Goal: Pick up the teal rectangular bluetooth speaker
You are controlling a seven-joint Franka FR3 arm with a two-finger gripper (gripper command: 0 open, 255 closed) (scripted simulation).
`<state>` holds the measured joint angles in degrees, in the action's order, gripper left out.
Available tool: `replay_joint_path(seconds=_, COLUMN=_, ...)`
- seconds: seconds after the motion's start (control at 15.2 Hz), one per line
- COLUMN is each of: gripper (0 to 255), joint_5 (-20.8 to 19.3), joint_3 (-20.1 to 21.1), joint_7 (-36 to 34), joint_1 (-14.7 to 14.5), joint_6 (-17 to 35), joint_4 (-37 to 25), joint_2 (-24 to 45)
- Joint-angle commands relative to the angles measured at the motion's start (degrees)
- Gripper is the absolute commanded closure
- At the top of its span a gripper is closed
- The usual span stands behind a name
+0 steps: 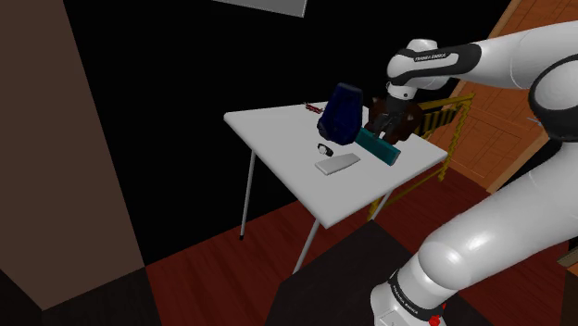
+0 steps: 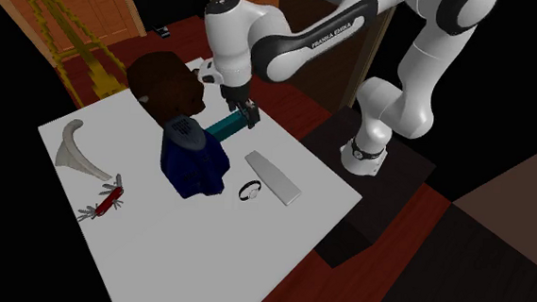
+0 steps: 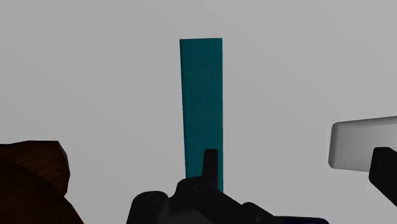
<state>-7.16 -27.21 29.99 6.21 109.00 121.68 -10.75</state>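
The teal rectangular speaker (image 1: 383,147) (image 2: 224,125) lies flat on the white table (image 1: 278,139), a long narrow bar beside the dark blue backpack (image 1: 341,113). My black gripper (image 1: 385,124) (image 2: 245,110) hangs just above the end of the speaker nearest the arm. In the wrist view the gripper (image 3: 296,162) is open: one finger (image 3: 208,167) overlaps the near end of the speaker (image 3: 202,102), the other stands far off in front of a grey slab (image 3: 356,143). Neither finger clasps the speaker.
The blue backpack (image 2: 193,156) and a brown rounded object (image 2: 166,81) (image 3: 32,181) crowd the speaker's far side. A wristwatch (image 2: 248,192), the grey flat slab (image 2: 273,177), a red pocket knife (image 2: 108,200) and a pale horn-shaped piece (image 2: 75,154) lie on the table. A yellow rack (image 1: 445,120) stands behind.
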Motion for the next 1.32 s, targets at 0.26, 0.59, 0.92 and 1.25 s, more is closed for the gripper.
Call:
replay_joint_path(seconds=0.26, gripper=0, joint_5=3.5, joint_3=-3.4, joint_7=7.5, joint_1=1.3, joint_6=2.3, joint_4=-6.7, joint_2=9.4)
replay_joint_path(seconds=0.59, gripper=0, joint_5=4.1, joint_3=-3.5, joint_7=7.9, joint_1=1.5, joint_6=6.1, joint_4=-4.1, joint_2=10.7)
replay_joint_path(seconds=0.92, gripper=255, joint_5=4.3, joint_3=-3.6, joint_7=8.0, joint_1=1.5, joint_6=7.1, joint_4=-3.4, joint_2=11.1)
replay_joint_path(seconds=1.25, gripper=255, joint_5=4.3, joint_3=-3.6, joint_7=8.0, joint_1=1.5, joint_6=7.1, joint_4=-3.4, joint_2=11.2)
